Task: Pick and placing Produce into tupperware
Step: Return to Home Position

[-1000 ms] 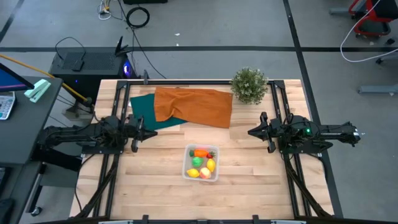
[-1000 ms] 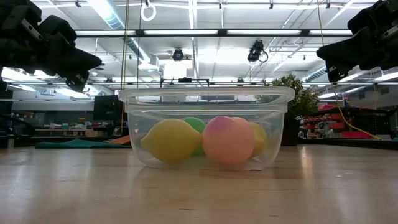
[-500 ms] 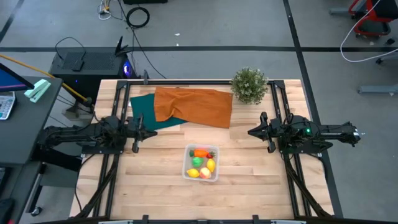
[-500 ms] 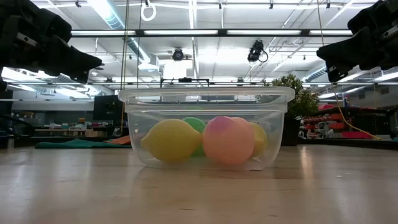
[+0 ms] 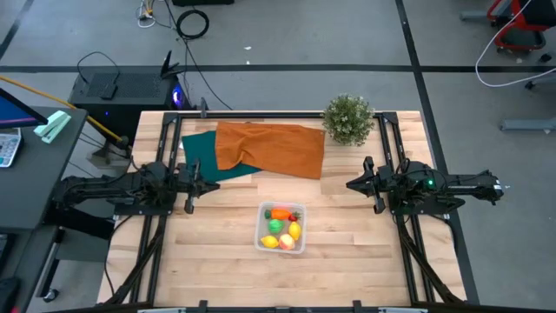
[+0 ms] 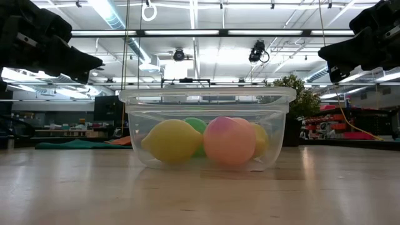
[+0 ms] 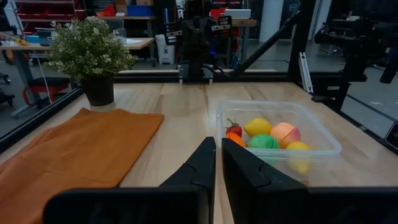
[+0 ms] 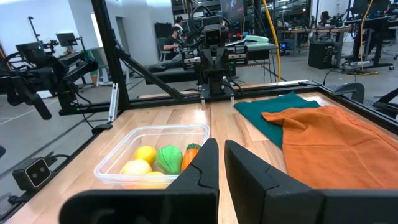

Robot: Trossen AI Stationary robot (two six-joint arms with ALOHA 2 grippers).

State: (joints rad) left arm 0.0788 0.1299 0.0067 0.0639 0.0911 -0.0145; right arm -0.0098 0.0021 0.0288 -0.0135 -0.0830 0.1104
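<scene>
Bright overhead strip lights (image 6: 194,32), faint shadows

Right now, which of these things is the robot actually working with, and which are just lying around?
Job: tupperware; produce inside it; left gripper and right gripper, both shut, at the table's sides.
Lying about: orange cloth; green cloth; plant.

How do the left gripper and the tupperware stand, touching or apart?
Apart. The high view shows a stretch of bare table between the left gripper, held out at the left side, and the tupperware near the middle.
</scene>
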